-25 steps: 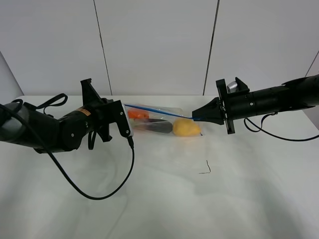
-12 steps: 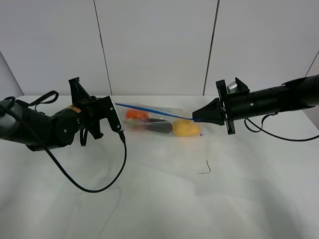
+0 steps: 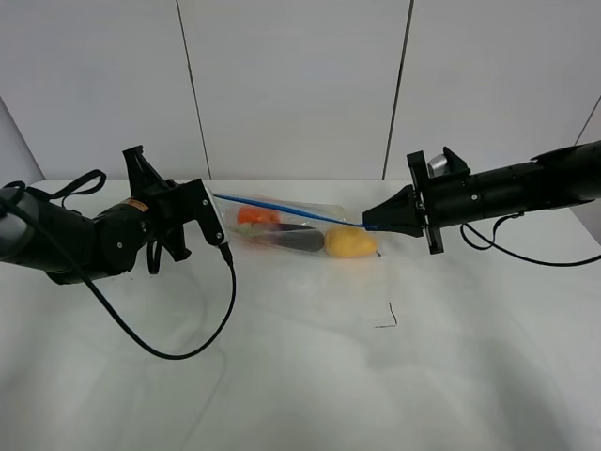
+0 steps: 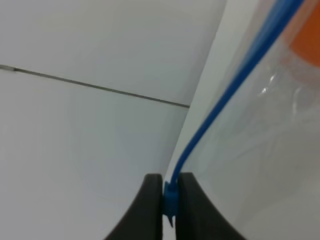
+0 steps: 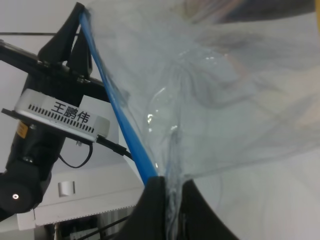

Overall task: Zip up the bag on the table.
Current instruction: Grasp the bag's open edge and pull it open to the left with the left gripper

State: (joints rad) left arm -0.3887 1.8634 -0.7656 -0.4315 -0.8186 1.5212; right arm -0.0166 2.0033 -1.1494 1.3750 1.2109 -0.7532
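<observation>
**Taut hold, slip and tear risk**

Bag [image 3: 299,231] at far side of the table [image 3: 300,376], stretched between the arms. Left gripper [image 4: 170,192] clamped tight on one end of the blue zipper strip [image 3: 282,209]. Right gripper [image 3: 368,225] clamped on the opposite corner. Likely trouble: a hard outward pull slips or tears thin plastic; sagging toys [image 3: 349,243] twist the strip, leaving gaps.

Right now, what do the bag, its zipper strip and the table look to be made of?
The bag: thin clear plastic film, glossy; it creases, glints and is see-through. The zipper strip: blue, smooth, probably plastic. The table: white, matte, no glare; maybe laminate, but the look leaves it open.
</observation>
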